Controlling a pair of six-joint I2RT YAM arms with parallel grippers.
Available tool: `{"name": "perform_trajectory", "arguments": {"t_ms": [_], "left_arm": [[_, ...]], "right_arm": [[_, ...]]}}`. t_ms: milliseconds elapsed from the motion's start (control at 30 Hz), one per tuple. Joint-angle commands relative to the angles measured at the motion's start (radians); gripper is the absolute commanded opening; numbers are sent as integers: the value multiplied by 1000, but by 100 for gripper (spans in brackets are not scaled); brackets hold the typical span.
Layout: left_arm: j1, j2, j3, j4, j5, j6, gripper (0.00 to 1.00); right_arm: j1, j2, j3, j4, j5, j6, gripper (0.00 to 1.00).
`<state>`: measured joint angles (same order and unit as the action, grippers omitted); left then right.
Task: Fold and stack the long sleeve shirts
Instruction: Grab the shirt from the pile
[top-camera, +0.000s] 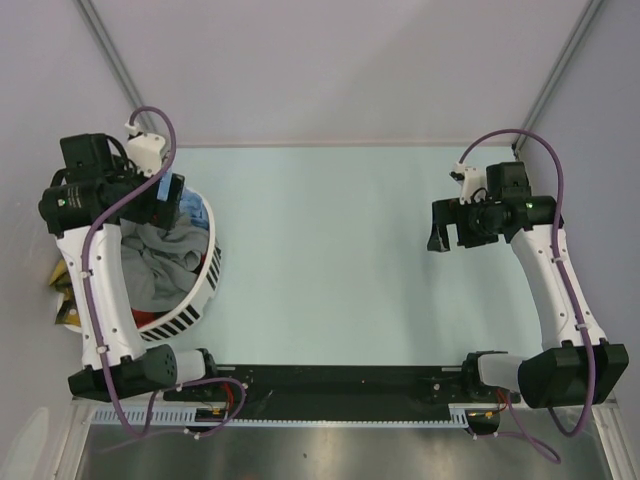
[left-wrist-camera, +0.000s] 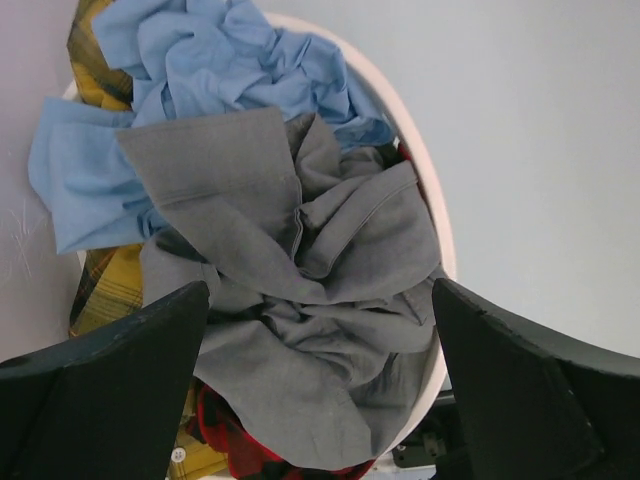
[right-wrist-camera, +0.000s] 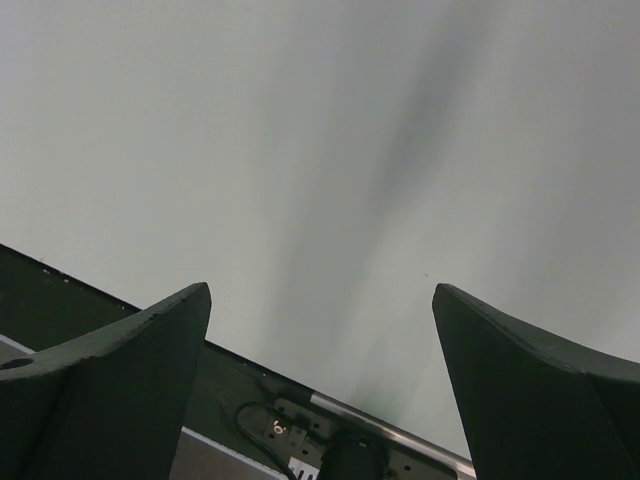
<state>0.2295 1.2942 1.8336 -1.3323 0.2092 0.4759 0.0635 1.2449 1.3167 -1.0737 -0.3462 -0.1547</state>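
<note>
The long sleeve shirts are lying crumpled together in the white slotted basket at the left edge of the pale table; the grey shirt is sitting on top of the heap, its folds filling most of the basket's middle; the light blue shirt is bunching up against the basket's far rim and spilling over it; the yellow plaid shirt is showing beneath the blue one at the basket's outer side; a red-and-black plaid shirt is peeking out under the grey one at the basket's near side.

The left gripper is hanging above the basket with its jaws standing wide and gripping nothing; in the left wrist view the grey shirt is lying directly between and below the two fingers, apart from both.

The right gripper is hovering well away from the basket, across the table; its jaws are likewise spread wide and holding nothing, with only bare tabletop showing between its fingers.
</note>
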Motion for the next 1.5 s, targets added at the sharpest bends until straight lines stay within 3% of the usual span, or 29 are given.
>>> {"name": "perform_trajectory", "arguments": {"t_ms": [0,267,500,600,700,733,767,800,833,1300,1467], "left_arm": [[45,-19,-78,-76,24,104,100],[87,47,-241,1,21,132,99],[88,22,-477,188,-88,139,99],[88,10,-545,246,-120,126,94],[88,-3,-577,283,-139,112,69],[88,-7,-577,289,-142,109,51],[87,-10,-573,291,-142,101,41],[88,-21,-550,297,-146,96,12],[88,-24,-528,295,-148,87,0],[94,-64,109,254,48,-146,0],[93,-29,272,336,154,-270,0]], "right_arm": [[12,7,13,-6,-4,-9,99],[16,14,3,-3,-1,-9,100],[22,19,9,-5,-8,-8,100],[22,24,15,-9,-31,-6,100],[22,28,16,-11,-34,-6,100],[22,30,19,-11,-37,-6,100],[22,31,19,-9,-39,-6,100],[22,31,21,-11,-37,-6,100],[22,30,21,-12,-36,-6,100],[9,28,18,3,-36,0,100],[-4,30,30,8,-62,1,100]]}}
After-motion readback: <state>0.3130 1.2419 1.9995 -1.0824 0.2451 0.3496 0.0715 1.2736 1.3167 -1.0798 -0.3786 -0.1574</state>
